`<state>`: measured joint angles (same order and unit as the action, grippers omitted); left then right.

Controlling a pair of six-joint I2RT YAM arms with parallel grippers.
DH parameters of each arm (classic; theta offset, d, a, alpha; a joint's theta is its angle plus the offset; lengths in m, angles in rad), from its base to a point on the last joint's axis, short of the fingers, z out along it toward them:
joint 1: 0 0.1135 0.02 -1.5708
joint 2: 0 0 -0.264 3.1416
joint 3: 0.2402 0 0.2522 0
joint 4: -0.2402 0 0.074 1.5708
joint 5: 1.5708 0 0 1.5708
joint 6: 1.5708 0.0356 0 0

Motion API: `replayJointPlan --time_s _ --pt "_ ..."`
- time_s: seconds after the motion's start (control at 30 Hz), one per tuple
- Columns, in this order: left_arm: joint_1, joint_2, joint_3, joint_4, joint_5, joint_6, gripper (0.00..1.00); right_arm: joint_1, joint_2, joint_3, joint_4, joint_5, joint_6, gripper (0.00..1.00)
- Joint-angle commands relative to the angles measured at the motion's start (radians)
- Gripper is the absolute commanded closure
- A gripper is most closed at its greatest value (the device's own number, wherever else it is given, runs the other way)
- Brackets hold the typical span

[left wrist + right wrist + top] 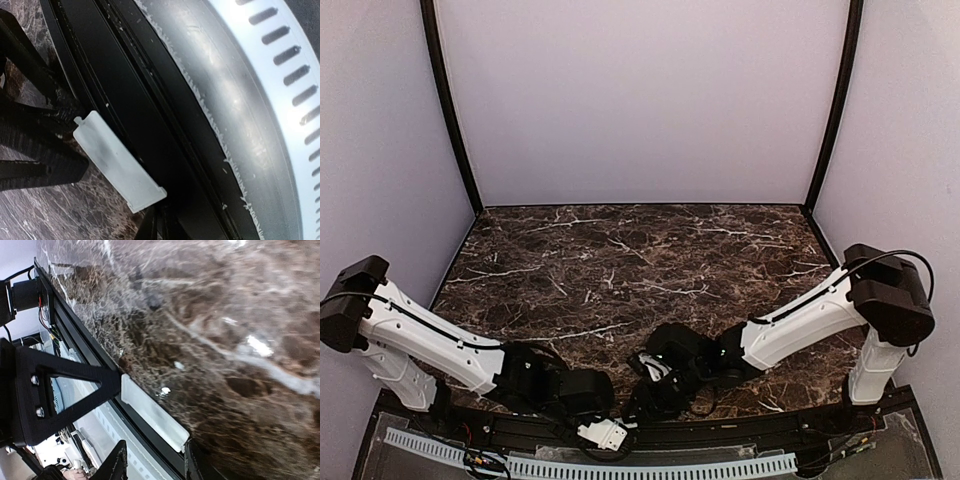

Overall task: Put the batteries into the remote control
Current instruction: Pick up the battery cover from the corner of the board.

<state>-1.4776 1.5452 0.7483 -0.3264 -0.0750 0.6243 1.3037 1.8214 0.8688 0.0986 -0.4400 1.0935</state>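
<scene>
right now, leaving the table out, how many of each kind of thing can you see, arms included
robot arms: 2
white plastic piece: 1
batteries: 0 in view
total: 3

Lab test booth: blank walls (640,100) around a marbled table (650,250).

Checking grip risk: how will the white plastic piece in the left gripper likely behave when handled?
The white plastic piece looks thin and translucent, so probably light and slightly bendy. The left gripper pinches only one end, so it may pivot or slip. Its small end tabs look fragile.
</scene>
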Motion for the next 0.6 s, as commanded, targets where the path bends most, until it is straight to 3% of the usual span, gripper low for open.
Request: replayJointPlan --time_s 0.0,0.37,0.57 --pt "0.009 0.064 -0.006 0.054 -0.017 -0.016 0.96 -0.022 -0.029 -0.053 -0.038 0.062 0.012 0.63" --pt "0.007 0.127 0.021 0.113 -0.003 -0.036 0.97 -0.028 -0.029 -0.093 0.068 0.010 0.025 0.64" --pt "0.007 0.127 0.007 0.128 -0.025 -0.042 0.98 -0.038 -0.030 -0.113 0.163 -0.039 0.049 0.71"
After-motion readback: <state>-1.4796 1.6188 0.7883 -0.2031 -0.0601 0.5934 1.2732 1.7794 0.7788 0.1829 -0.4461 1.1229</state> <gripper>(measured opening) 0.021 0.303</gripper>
